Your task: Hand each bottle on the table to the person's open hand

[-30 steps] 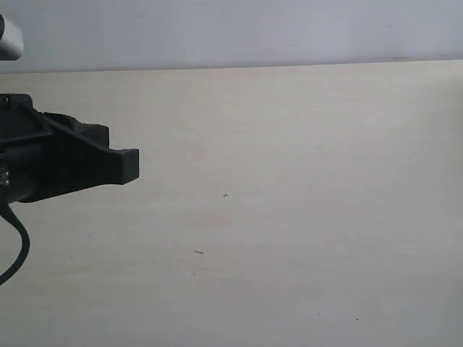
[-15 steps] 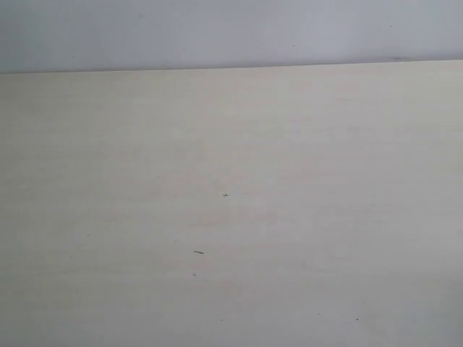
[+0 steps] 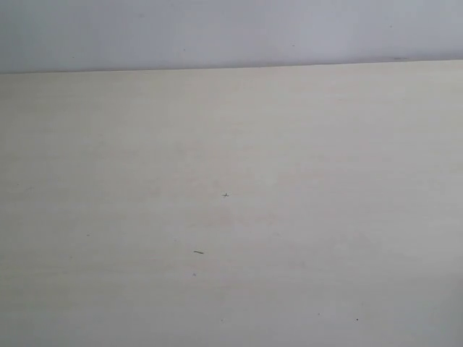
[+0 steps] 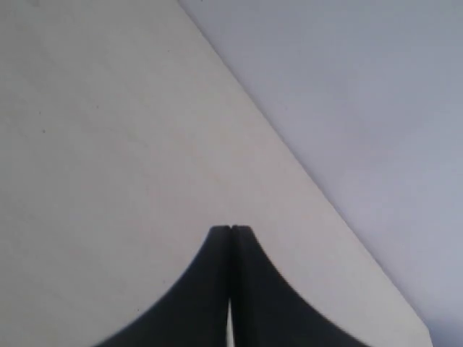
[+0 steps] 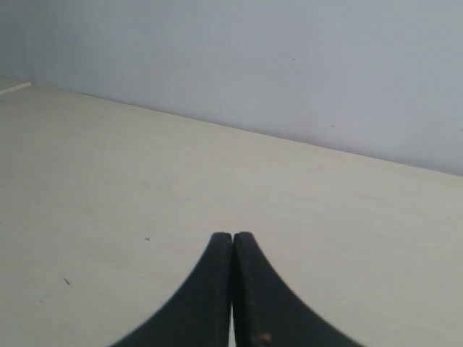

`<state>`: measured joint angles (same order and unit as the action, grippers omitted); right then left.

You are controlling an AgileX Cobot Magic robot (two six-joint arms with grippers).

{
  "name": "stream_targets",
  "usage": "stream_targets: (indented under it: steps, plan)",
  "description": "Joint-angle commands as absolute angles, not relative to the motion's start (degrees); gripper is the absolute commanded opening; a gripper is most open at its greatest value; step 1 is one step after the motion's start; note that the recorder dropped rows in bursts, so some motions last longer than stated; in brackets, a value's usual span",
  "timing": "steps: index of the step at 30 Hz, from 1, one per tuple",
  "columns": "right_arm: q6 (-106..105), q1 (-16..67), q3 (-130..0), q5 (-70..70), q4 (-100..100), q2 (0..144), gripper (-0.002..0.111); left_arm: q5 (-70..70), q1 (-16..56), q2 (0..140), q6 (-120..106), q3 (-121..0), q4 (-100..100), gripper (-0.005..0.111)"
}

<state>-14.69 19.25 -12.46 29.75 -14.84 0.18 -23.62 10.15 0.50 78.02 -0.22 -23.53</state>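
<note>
Pale beige flat tabletop (image 3: 231, 217) showed no bottles; black L gripper (image 4: 230, 230) & black R gripper (image 5: 233, 236) both pinched together, empty; prob. handovers done, nxt: park arms.

— What sort of place is this?
— Indoors, a plain work surface: a pale beige tabletop (image 3: 304, 217) with faint wood grain.
— And behind the tabletop?
— A flat grey-blue wall (image 3: 231, 32) meets its far edge. Lab or office, I cannot tell.

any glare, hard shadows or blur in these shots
Exterior view: even, dim light on the table, no glare or hard shadow, specks readable. Left wrist view: shut left claw a dark, soft-edged silhouette. Right wrist view: right claw likewise dark.
</note>
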Motion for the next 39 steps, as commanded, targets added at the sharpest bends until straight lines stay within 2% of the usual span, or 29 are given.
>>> stream_targets:
  steps: [1, 10, 15, 18, 23, 28, 39]
  plan:
    - [-14.92, 19.3, -12.37, 29.01, -14.95, 0.0, 0.0, -19.37, 9.0, 0.0, 76.93, 0.0, -22.29, 0.0]
    - [-14.92, 19.3, -12.37, 29.01, -14.95, 0.0, 0.0, -14.04, 9.0, 0.0, 76.37, 0.0, -23.72, 0.0]
    - [-14.92, 19.3, -12.37, 29.01, -14.95, 0.0, 0.0, -3.29, 9.0, 0.0, 67.57, 0.0, -33.44, 0.0]
    - [-14.92, 19.3, -12.37, 29.01, -14.95, 0.0, 0.0, 1.53, 9.0, 0.0, 51.75, 0.0, -32.5, 0.0]
    - [-14.92, 19.3, -12.37, 29.01, -14.95, 0.0, 0.0, -1.26, 9.0, 0.0, 9.24, 0.0, -2.49, 0.0]
    - [-14.92, 19.3, -12.37, 29.01, -14.95, 0.0, 0.0, -6.37, 9.0, 0.0, 7.22, 0.0, -3.99, 0.0]
    - [-14.92, 19.3, -12.37, 29.01, -14.95, 0.0, 0.0, -5.85, 9.0, 0.0, 7.22, 0.0, -4.09, 0.0]
